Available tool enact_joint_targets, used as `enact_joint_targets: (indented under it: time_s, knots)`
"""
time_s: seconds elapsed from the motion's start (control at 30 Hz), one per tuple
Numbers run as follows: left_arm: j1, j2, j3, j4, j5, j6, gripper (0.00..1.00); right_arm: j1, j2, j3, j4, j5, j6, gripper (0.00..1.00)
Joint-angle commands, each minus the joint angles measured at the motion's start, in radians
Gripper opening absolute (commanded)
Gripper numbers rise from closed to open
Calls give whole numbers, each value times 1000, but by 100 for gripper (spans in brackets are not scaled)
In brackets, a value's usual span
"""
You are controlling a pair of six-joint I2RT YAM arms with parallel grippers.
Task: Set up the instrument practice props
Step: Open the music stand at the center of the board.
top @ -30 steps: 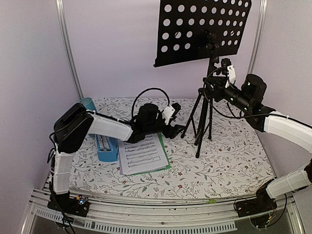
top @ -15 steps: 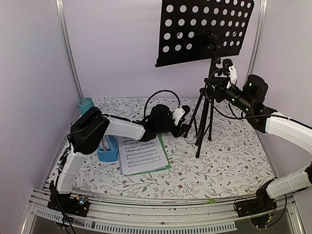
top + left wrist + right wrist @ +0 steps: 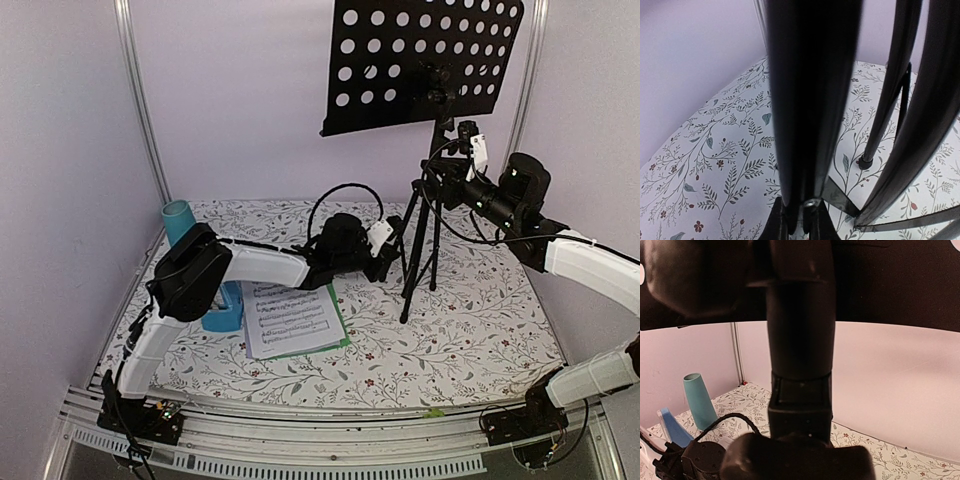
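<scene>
- The stand is at the back right of the worktop, its tripod legs spread and its pole roughly upright.
- Its perforated panel sits at the top of the pole, high above the floral cloth, its face tilted.
- The left tool reaches low across the middle of the worktop and is clenched on the stand's left leg, near the lower end of that leg.
- In the left wrist view this leg fills the middle of the picture and runs down into the tool's fingers at the bottom edge.
- Beside it, another leg ends in a rubber-tipped foot that rests on the cloth.
- The right tool is up at the pole, just under the panel, and grasps the pole there.
- In the right wrist view the pole rises straight from the tool into the dark underside of the panel.
- The pages lie flat on the worktop left of the stand and apart from it; a white printed sheet is on top and a green edge shows along its right side.
- The blue metronome is just left of the pages, partly hidden by the left arm.
- A teal cup stands upright at the back left corner, behind the metronome.
</scene>
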Motion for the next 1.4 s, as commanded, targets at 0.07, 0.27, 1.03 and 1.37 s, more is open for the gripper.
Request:
enact_joint_targets:
  time_s: [0.07, 0.27, 1.03, 1.37]
  knots:
    - [48, -31, 11, -10, -92, -102, 0, 8, -30, 1, -22, -57, 43, 0]
    - [116, -88, -8, -9, -91, -106, 0, 8, -6, 12, -45, -60, 34, 0]
    - [286, -151, -60, 2, -36, 22, 0, 8, 121, 100, -112, -112, 36, 0]
    - [346, -154, -91, -6, -13, 41, 0, 8, 205, 129, -103, -115, 47, 0]
